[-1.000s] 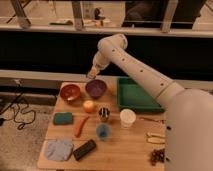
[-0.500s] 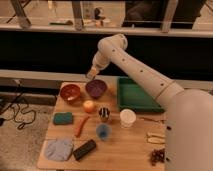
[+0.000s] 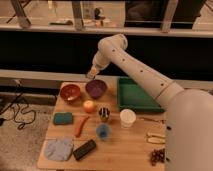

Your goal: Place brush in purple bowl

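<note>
The purple bowl (image 3: 96, 88) stands at the back of the wooden table (image 3: 130, 147), right of a reddish-brown bowl (image 3: 70, 92). My gripper (image 3: 91, 75) hangs high above the purple bowl, with the arm reaching in from the right. A small pale tan piece, the brush (image 3: 91, 77), shows at the gripper's tip, held above the bowl and clear of it.
A green tray (image 3: 137, 96) stands right of the purple bowl. In front are a yellow-orange ball (image 3: 89, 105), a striped cup (image 3: 104, 114), a white cup (image 3: 127, 118), a blue cup (image 3: 103, 131), a teal sponge (image 3: 63, 118), a carrot (image 3: 81, 126), a grey cloth (image 3: 59, 149) and a black block (image 3: 84, 149).
</note>
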